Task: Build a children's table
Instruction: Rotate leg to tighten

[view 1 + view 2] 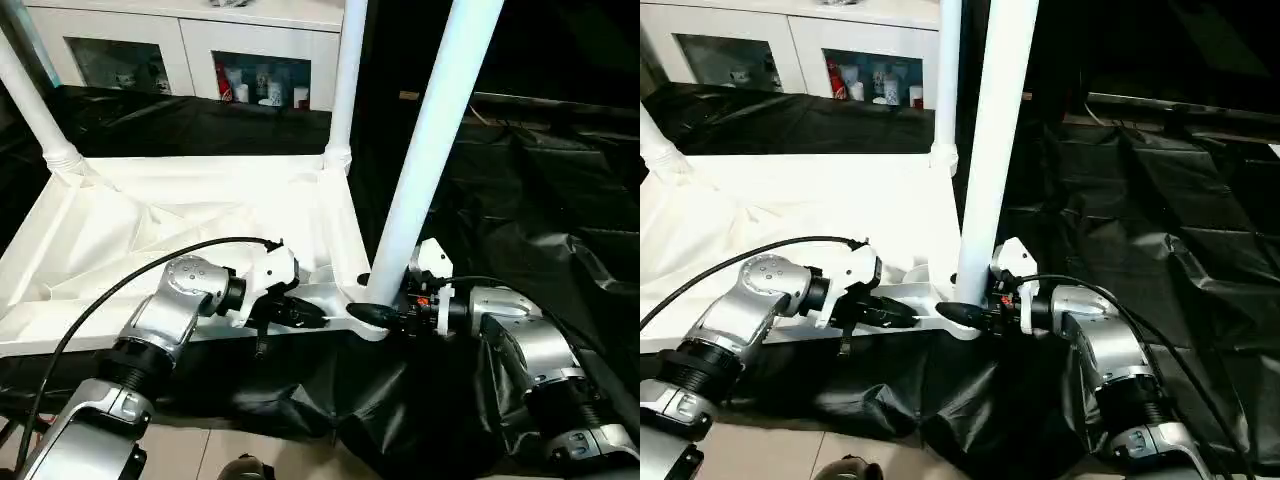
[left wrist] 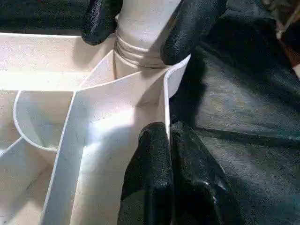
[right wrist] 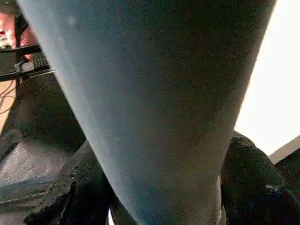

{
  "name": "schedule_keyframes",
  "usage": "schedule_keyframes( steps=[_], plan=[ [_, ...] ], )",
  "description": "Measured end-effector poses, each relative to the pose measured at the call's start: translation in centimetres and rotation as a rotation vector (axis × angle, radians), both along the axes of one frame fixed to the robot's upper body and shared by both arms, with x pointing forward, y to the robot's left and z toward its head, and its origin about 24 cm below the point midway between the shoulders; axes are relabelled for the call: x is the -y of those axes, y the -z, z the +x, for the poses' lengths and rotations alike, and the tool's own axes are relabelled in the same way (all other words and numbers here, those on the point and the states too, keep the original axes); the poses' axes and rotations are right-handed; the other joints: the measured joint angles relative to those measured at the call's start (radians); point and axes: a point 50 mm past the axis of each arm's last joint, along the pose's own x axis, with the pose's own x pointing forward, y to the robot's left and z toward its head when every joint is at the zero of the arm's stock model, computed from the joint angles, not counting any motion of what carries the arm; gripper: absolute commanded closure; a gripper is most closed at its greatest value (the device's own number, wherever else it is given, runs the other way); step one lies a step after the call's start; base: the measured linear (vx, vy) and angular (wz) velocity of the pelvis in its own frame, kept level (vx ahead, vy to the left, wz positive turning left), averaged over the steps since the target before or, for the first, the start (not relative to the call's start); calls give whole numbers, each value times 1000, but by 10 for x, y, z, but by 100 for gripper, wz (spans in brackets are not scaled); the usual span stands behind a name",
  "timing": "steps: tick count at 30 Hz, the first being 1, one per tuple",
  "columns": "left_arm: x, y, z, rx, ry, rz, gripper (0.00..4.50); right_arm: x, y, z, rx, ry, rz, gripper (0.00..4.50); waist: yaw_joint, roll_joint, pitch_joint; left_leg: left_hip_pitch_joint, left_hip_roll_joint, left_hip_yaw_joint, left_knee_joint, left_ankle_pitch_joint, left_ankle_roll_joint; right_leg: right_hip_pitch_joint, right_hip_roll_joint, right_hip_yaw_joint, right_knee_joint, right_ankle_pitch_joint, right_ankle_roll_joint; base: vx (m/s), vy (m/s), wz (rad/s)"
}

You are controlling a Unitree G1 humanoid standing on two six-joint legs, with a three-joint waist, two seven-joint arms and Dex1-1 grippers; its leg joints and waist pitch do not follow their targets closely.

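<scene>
Down at the near corner of the upside-down tabletop (image 1: 180, 225), the right gripper (image 1: 385, 315) was wrapped around the base of the closest leg (image 1: 425, 150) — its two black fingers (image 2: 187, 28) sat on either side of the tube just above the threaded collar, right where it met the corner socket (image 2: 140, 61). The left gripper (image 1: 300, 312) had its fingers closed on the tabletop's thin side wall (image 2: 165, 103) beside that socket, and the wrist view showed one on each side of it, holding it.

So the tabletop was lying ribs-up on the black sheet (image 1: 520, 200), with two more legs (image 1: 345, 80) already standing in the far corners in front of the cabinet (image 1: 200, 45). The near one leaned a bit rather than standing dead straight, so my guess was it wasn't fully seated yet.

What could go wrong from there: if the leg went in at that tilt, the threads could cross or the collar could jam partway. The grip was also way down low on a long tube, so any slip and the top could swing over. And the left fingers only gripped a thin plastic wall — twist hard and the whole tabletop might slide on that slick sheet.
</scene>
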Motion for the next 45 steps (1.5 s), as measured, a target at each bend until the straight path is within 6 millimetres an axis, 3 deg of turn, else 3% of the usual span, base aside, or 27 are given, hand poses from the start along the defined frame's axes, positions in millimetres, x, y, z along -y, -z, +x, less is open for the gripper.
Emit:
schedule_keyframes(
  steps=[5,10,16,17,19,21,23,25,30,40,45],
  plan=[
    [6,0,9,18,-91,4,450,-4,4,9,9,176,23,191,-9,0,-1,1,0,0,0,0,0,0,0,0,0,0,0,0,0,0],
    [10,0,21,24,-211,2,450,-19,6,24,10,414,49,193,-29,1,-1,2,0,0,0,0,0,0,0,1,1,0,0,0,0,0],
    [22,0,34,47,-321,13,450,-30,6,41,3,625,33,193,-28,1,-2,4,0,0,1,0,-1,3,0,1,1,1,-1,0,0,0],
    [24,0,36,51,-341,14,450,-33,6,45,2,659,30,158,-28,1,-2,5,0,0,1,0,-1,3,0,1,1,1,-1,0,0,0],
    [26,0,38,53,-363,11,450,-35,5,49,4,691,25,158,-28,1,-2,5,0,0,1,0,-1,3,0,1,1,1,-1,0,0,0],
    [27,0,39,60,-363,12,450,-36,4,51,3,696,24,118,-28,0,-2,4,0,0,0,0,-1,3,0,1,0,1,-1,0,0,0],
    [25,-1,39,64,-346,12,450,-37,3,50,0,661,40,117,-29,1,-1,3,0,0,-1,0,-1,2,0,1,0,1,-1,0,0,0],
    [23,-2,38,65,-329,10,450,-36,2,49,4,635,44,87,-31,1,-1,2,0,0,-1,0,0,1,0,0,0,1,-1,0,0,0],
    [15,-2,32,55,-256,7,450,-24,2,39,25,454,26,87,-27,1,-1,1,0,0,-4,0,0,0,0,0,-2,0,-1,0,0,0],
    [2,-2,9,13,-32,6,450,-2,1,8,6,42,-35,87,-1,1,-1,0,0,0,-3,0,0,0,0,0,-3,1,-1,0,0,0],
    [-2,-1,5,-13,14,10,450,2,1,3,-16,-19,-34,129,5,1,-1,0,0,0,-2,0,0,1,0,0,-3,1,-1,0,0,0]
  ],
)
